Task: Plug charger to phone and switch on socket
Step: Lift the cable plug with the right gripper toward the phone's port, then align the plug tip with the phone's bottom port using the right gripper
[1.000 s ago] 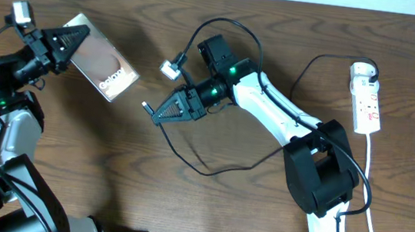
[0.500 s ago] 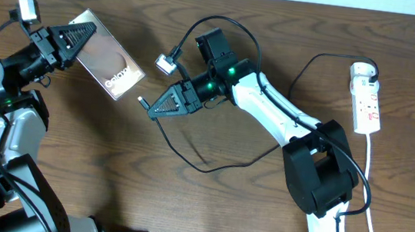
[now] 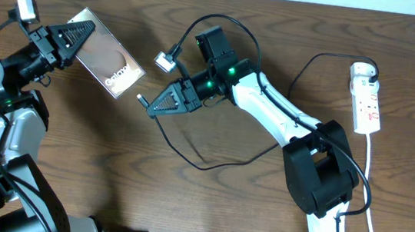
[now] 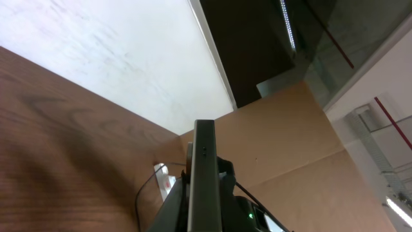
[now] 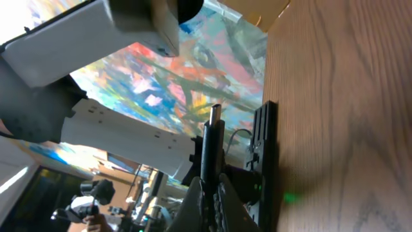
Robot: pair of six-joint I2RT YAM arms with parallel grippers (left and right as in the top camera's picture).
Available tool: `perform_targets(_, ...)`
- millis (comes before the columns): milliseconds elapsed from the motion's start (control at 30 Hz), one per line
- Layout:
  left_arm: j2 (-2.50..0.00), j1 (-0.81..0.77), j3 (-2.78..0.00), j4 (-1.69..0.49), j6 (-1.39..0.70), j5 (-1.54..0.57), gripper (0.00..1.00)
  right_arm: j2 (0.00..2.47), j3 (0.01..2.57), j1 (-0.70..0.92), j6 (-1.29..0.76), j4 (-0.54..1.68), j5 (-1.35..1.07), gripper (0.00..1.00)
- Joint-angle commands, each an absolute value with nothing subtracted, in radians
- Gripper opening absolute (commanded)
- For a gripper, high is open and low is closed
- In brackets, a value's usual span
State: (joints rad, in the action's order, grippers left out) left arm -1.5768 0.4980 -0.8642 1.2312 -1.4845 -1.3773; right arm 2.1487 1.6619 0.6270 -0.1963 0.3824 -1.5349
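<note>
Over at ten o'clock on the wooden surface (image 3: 70, 171), the left gripper (image 3: 75, 37) is clenched on the top end of the phone (image 3: 111, 61). The phone is held at a slant with its brownish screen up and the white lettering near its lower end. In the left wrist view the phone (image 4: 205, 173) shows edge-on, pinched between the fingers.

Just beside it, toward the middle of the surface, the right gripper (image 3: 156, 105) is clamped on the connector end of the charger (image 3: 203, 167). The small tip (image 3: 141, 100) sticks out at nine o'clock from the fingers. It points at the phone's lower end with a short gap between, not touching. The right wrist view shows the connector (image 5: 214, 136) standing straight out from the closed fingers.

The black cable droops in a loop toward six o'clock, passes under the right arm and rises to the white adapter (image 3: 361, 70). The adapter sits at the twelve o'clock end of the socket (image 3: 368, 108), at three o'clock by the edge. I cannot tell how the switches are set. A white cord (image 3: 370, 187) trails from the socket toward six o'clock.
</note>
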Motion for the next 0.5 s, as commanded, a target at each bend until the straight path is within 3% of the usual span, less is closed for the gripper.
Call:
perform_targets(0, -1.569, 0.498, -0.881, 1.243, -1.478, -1.353, 0.07, 2.111, 1.677, 0.643, -0.260, 0.335, -1.563, 0.01)
perform_targets(467, -1.569, 0.498, -0.881, 1.243, -1.448, -1.354, 0.07, 2.097, 1.677, 0.644, -0.303, 0.292, -1.563, 0.01)
